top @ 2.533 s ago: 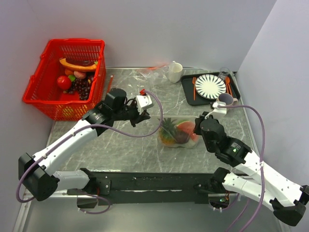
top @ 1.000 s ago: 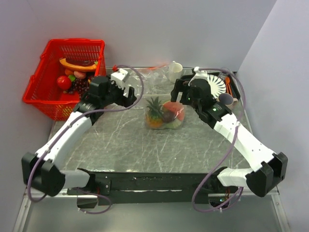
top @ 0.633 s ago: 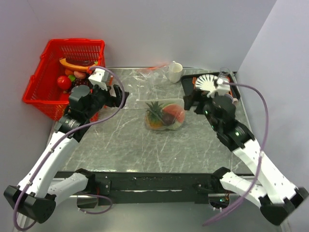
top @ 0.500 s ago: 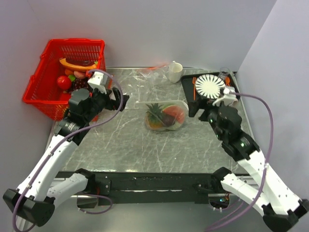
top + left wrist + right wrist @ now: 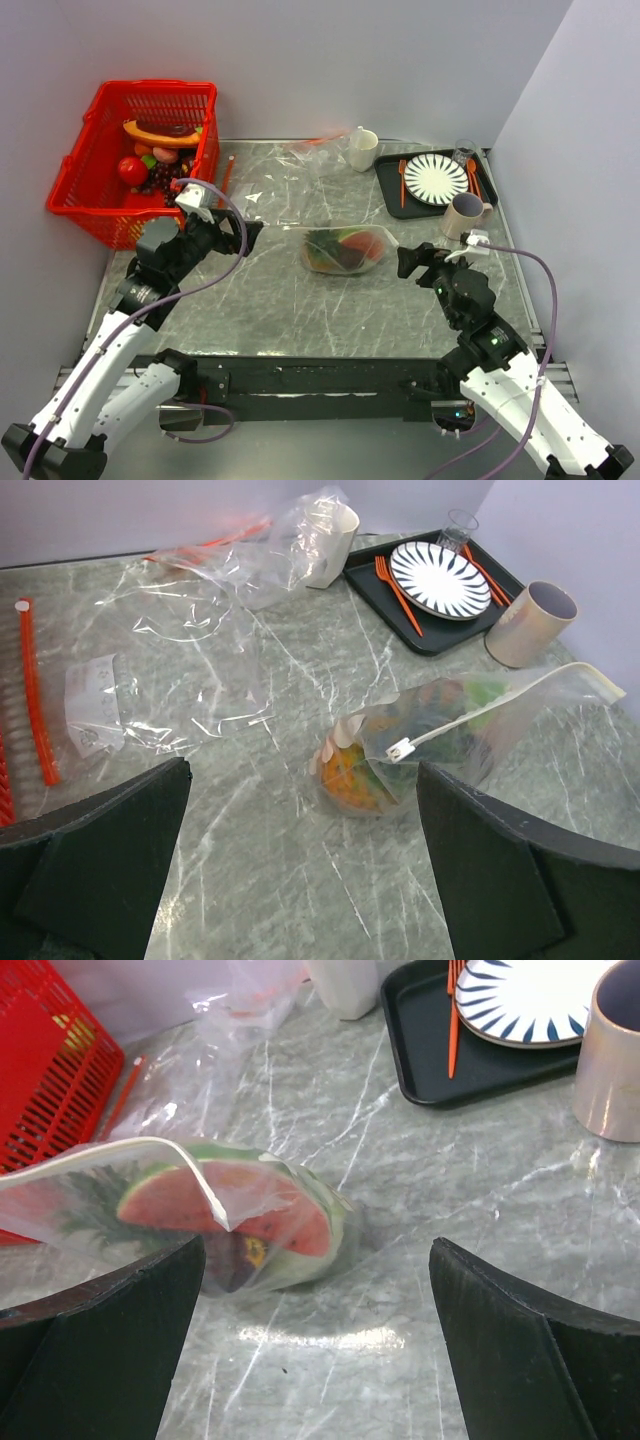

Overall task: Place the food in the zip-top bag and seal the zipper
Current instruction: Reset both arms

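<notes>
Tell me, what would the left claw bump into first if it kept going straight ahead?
Most likely the clear crinkly plastic zip-top bag of toy food, lying ahead of the open left gripper. Nothing else seems between, though depth is unclear.

Table (image 5: 260, 300): grey marble, veined white. Bag (image 5: 375, 240): clear, with a cream-white zipper (image 5: 480, 712). Food (image 5: 240, 1210) inside: red with a green rind, orange, dark green, a dark bit. Basket (image 5: 90, 215): bright red mesh. Tray (image 5: 392, 200): black. Plate (image 5: 436, 178): white, with black stripes fanning from the centre. Cutlery (image 5: 402, 182): orange. Mug (image 5: 462, 215): beige, dark inside. Cup (image 5: 362, 150): white. Spare bag (image 5: 180, 660): clear, with an orange-red strip (image 5: 35, 690). 2 arms (image 5: 110, 340): white with black joints, purple cables (image 5: 535, 270).
</notes>
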{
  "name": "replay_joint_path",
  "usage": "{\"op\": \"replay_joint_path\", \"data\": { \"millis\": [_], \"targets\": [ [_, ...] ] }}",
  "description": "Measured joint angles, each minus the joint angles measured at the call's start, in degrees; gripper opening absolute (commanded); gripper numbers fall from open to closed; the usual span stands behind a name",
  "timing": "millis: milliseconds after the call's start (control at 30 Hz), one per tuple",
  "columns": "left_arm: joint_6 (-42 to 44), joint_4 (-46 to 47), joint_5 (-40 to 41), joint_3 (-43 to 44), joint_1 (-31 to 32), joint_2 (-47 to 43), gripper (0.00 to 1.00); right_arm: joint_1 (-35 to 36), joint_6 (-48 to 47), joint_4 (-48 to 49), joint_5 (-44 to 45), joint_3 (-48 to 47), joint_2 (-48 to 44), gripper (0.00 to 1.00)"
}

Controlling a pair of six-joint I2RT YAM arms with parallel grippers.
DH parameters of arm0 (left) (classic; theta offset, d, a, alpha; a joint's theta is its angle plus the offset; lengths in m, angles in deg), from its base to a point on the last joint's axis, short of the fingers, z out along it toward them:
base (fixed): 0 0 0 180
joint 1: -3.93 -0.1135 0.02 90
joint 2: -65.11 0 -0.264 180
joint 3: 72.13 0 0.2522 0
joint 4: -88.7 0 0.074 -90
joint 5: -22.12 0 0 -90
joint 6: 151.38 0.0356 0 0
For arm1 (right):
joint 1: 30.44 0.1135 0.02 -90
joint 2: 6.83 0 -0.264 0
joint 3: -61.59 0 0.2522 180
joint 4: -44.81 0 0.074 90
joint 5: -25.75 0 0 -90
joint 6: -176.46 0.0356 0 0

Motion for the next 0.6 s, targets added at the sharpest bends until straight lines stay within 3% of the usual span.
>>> {"op": "replay_joint_path", "data": {
  "millis": [600],
  "targets": [
    [0.02,0.44,0.02,-0.11,0.0,-1.27,0.99,0.0,0.63,1.9,0.02,0.37,-1.79,1.0]
  ]
}}
